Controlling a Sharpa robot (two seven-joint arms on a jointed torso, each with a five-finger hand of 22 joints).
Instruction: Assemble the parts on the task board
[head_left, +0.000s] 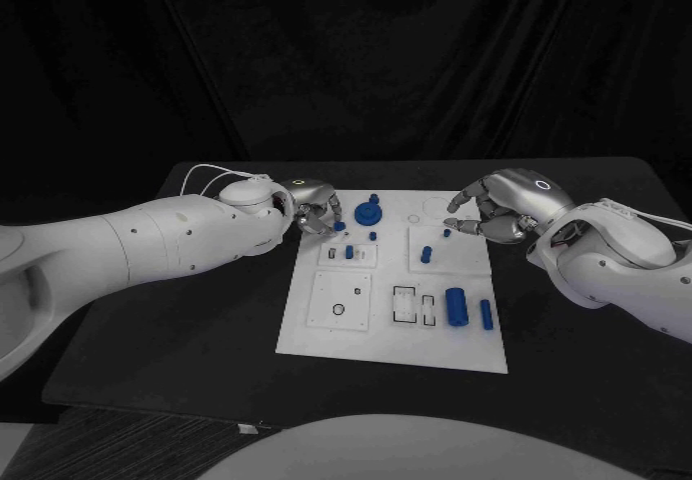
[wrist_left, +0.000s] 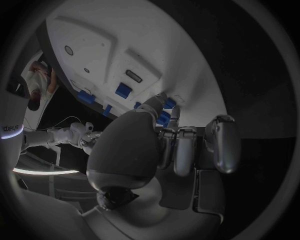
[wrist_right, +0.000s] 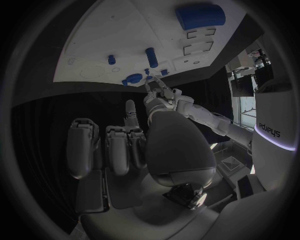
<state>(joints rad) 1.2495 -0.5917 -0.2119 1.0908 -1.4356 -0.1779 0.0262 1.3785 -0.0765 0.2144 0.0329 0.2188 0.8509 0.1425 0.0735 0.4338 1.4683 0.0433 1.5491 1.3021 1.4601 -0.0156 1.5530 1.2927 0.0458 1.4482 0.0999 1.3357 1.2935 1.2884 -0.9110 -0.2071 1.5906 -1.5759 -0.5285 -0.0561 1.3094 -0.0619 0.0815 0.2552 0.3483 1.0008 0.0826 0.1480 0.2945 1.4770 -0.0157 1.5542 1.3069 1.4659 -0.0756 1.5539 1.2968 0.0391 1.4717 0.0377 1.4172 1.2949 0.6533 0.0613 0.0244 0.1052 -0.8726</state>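
The white task board lies mid-table. My left hand is at its far left corner, and its fingertips pinch a small blue part, seen close up in the left wrist view. A blue round part stands just right of it. My right hand hovers over the board's far right corner, fingers loosely bent and apart, holding nothing. Below it stand a blue peg and a small blue stud. A blue cylinder and a slimmer blue pin lie near the board's right edge.
The board has empty recesses at its near left and middle. Black table surrounds it on all sides. A thin white cable runs behind my left wrist.
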